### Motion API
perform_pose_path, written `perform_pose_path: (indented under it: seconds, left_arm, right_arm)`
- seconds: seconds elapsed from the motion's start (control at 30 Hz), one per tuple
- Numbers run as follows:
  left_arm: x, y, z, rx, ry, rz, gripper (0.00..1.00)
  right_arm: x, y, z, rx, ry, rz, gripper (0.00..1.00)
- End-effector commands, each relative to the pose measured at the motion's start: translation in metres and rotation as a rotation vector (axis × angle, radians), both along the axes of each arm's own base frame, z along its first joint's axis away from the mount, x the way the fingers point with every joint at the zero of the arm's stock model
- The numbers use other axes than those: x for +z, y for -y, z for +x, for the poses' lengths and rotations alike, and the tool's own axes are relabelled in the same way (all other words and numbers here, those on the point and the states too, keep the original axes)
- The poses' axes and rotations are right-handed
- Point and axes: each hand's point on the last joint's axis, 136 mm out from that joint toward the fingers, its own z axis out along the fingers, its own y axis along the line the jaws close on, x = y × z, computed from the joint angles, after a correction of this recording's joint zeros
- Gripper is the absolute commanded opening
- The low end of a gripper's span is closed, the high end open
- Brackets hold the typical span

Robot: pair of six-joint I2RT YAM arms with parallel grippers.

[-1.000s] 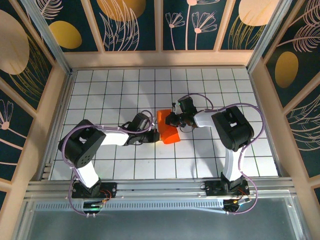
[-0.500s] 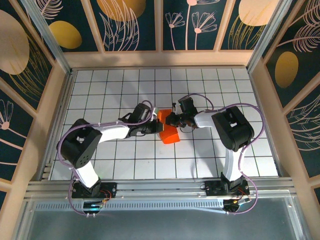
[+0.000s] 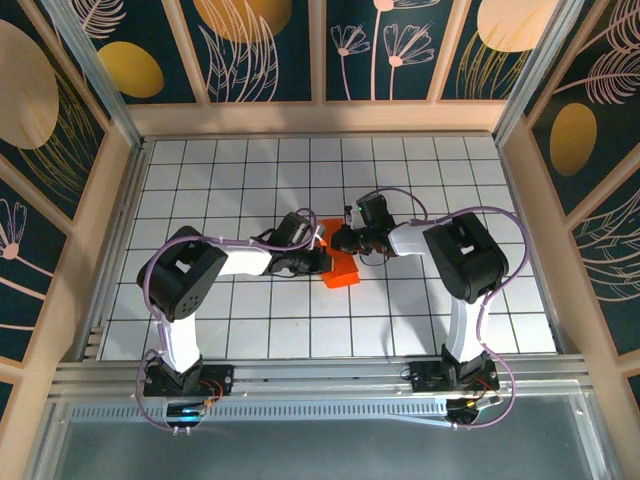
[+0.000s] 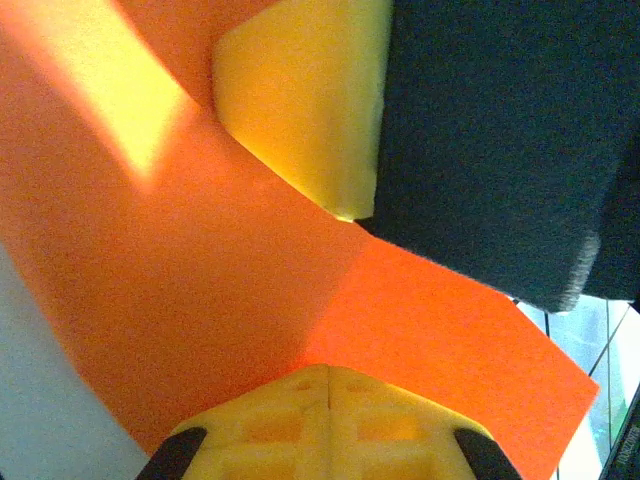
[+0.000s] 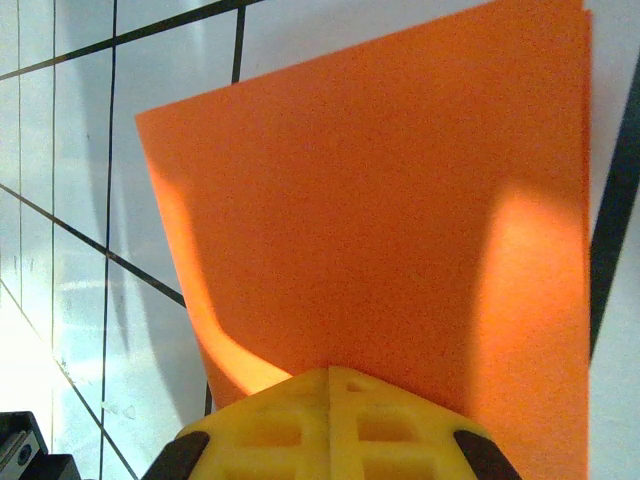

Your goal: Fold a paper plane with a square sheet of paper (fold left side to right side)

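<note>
We are sweeping the left tool [image 3: 320,256] rightward over the square sheet of paper [image 3: 343,273], closing the fold; we cannot tell its grip.

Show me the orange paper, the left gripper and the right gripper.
orange paper [image 3: 343,274], top view, its near corner.
left gripper [image 3: 320,258], top view, between fingertips.
right gripper [image 3: 339,240], top view, between fingertips.

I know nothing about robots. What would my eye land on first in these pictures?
The bright orange sheet of paper jumps out, lying near the middle of the white gridded table. The left hand and the right hand meet right at it, one from each side. Around the table stand dark blue wall panels with gold flower patterns.
</note>
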Motion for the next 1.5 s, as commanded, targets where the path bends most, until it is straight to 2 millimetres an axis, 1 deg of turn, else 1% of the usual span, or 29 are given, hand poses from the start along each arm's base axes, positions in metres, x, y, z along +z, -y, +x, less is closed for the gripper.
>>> perform_pose_path:
  seconds: [0.0,0.23,0.47,0.6,0.73,0.83,1.07,1.2,1.23,1.33,1.4,1.47]
  left_arm:
    - [-0.006,0.004,-0.008,-0.037,-0.007,0.008,0.0]
    - [-0.02,-0.004,-0.034,-0.058,-0.043,0.052,0.0]
    - [-0.029,-0.019,-0.067,-0.083,-0.09,0.083,0.0]
    - [-0.033,-0.021,-0.085,-0.115,-0.11,0.099,0.0]
    - [-0.037,-0.025,-0.096,-0.13,-0.125,0.117,0.0]
    - [-0.038,-0.028,-0.101,-0.13,-0.131,0.122,0.0]
    - [-0.031,-0.029,-0.101,-0.125,-0.117,0.112,0.0]
    - [-0.017,-0.023,-0.098,-0.13,-0.094,0.069,0.0]
    - [-0.007,-0.02,-0.095,-0.131,-0.074,0.047,0.0]
    - [0.017,-0.018,-0.081,-0.119,-0.036,0.002,0.0]
    - [0.034,-0.02,-0.065,-0.095,-0.01,-0.042,0.0]
    - [0.045,-0.024,-0.047,-0.065,0.017,-0.066,0.0]
  right_arm:
    - [-0.04,0.03,-0.015,-0.065,-0.109,-0.131,0.0]
    - [-0.04,0.033,-0.015,-0.069,-0.109,-0.141,0.0]
    - [-0.042,0.034,-0.017,-0.069,-0.111,-0.148,0.0]
    - [-0.043,0.034,-0.018,-0.07,-0.114,-0.147,0.0]
    - [-0.042,0.034,-0.018,-0.071,-0.114,-0.147,0.0]
    - [-0.041,0.034,-0.018,-0.07,-0.112,-0.144,0.0]
    - [-0.04,0.034,-0.018,-0.072,-0.11,-0.139,0.0]
    - [-0.04,0.033,-0.019,-0.073,-0.113,-0.128,0.0]
    - [-0.039,0.033,-0.02,-0.074,-0.112,-0.126,0.0]
    - [-0.037,0.033,-0.021,-0.078,-0.109,-0.118,0.0]
    - [-0.034,0.033,-0.021,-0.083,-0.104,-0.113,0.0]
    - [-0.032,0.033,-0.02,-0.09,-0.099,-0.106,0.0]
